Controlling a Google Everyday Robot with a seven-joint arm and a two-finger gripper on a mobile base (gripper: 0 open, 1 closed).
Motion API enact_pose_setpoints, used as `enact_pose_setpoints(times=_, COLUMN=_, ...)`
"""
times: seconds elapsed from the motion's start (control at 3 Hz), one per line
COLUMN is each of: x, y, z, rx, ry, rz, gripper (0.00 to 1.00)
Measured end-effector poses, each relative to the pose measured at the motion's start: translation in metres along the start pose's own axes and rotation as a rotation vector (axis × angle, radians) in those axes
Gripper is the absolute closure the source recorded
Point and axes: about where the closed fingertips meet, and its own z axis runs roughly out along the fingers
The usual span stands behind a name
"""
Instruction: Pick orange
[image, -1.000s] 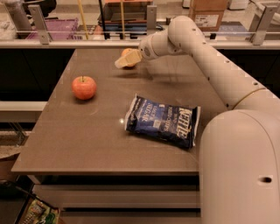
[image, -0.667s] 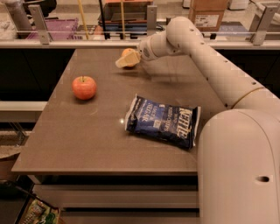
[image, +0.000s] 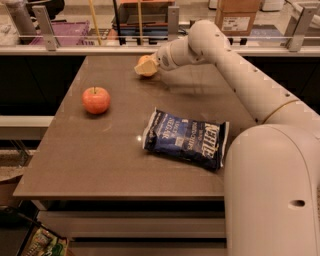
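My gripper (image: 146, 66) is at the far middle of the brown table (image: 100, 160), at the end of the white arm reaching in from the right. A small round orange-coloured shape, the orange (image: 144, 63), sits between its pale fingers, which are closing around it just above the tabletop. Most of the orange is hidden by the fingers. A red apple (image: 96, 100) with a stem stands on the left part of the table, well apart from the gripper.
A dark blue chip bag (image: 185, 138) lies flat in the middle of the table, in front of the gripper. A rail with posts (image: 172, 22) runs behind the far edge. My white base (image: 272, 195) fills the lower right.
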Motion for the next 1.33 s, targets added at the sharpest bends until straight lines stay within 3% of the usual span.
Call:
enact_pose_setpoints(times=0.33, x=0.0008, y=0.0019, z=0.0031, rx=-0.005, ry=0.002, rz=0.0, gripper=0.87)
enact_pose_setpoints(times=0.67, x=0.0015, y=0.0034, z=0.0057, rx=-0.009, ry=0.003, rz=0.001, gripper=1.0)
enact_pose_setpoints(times=1.33, x=0.0008, y=0.0035, z=0.0053, rx=-0.009, ry=0.003, rz=0.0, gripper=1.0)
